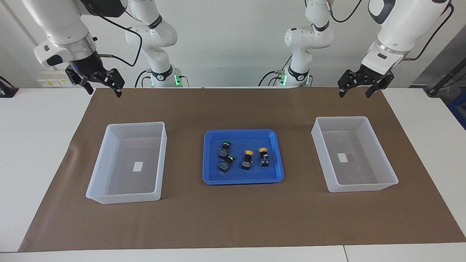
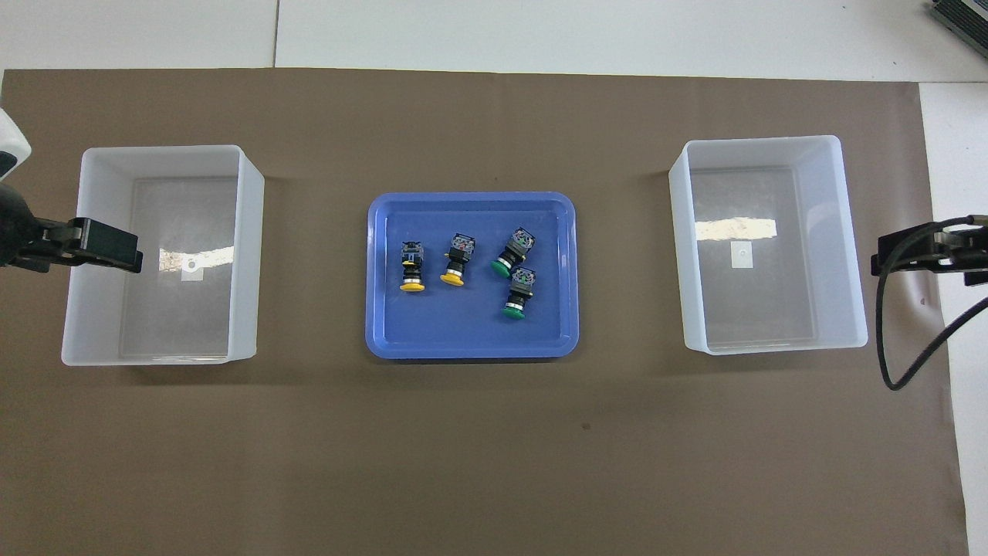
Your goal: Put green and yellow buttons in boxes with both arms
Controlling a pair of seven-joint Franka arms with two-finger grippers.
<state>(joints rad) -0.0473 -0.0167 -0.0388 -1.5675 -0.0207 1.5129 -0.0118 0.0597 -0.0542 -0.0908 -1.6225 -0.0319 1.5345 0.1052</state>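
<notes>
Nothing done yet: four buttons (image 1: 243, 157) lying in blue tray (image 1: 214, 180), both boxes (image 1: 109, 198) seemingly empty; left gripper (image 1: 356, 91) and right gripper (image 1: 103, 89) wide, holding nothing.

Four little push buttons sit mid-frame in the blue tray (image 2: 471, 344), all tipped on their sides. The two yellow buttons (image 2: 412, 266) (image 2: 457, 260) lie side by side, and the two green buttons (image 2: 510, 252) (image 2: 518, 293) are just beside them, caps pointing toward the frame's bottom in the overhead view. The two boxes, one at frame left (image 2: 245, 255) and one at frame right (image 2: 679, 255), are translucent white, upright, holding only a label.
</notes>
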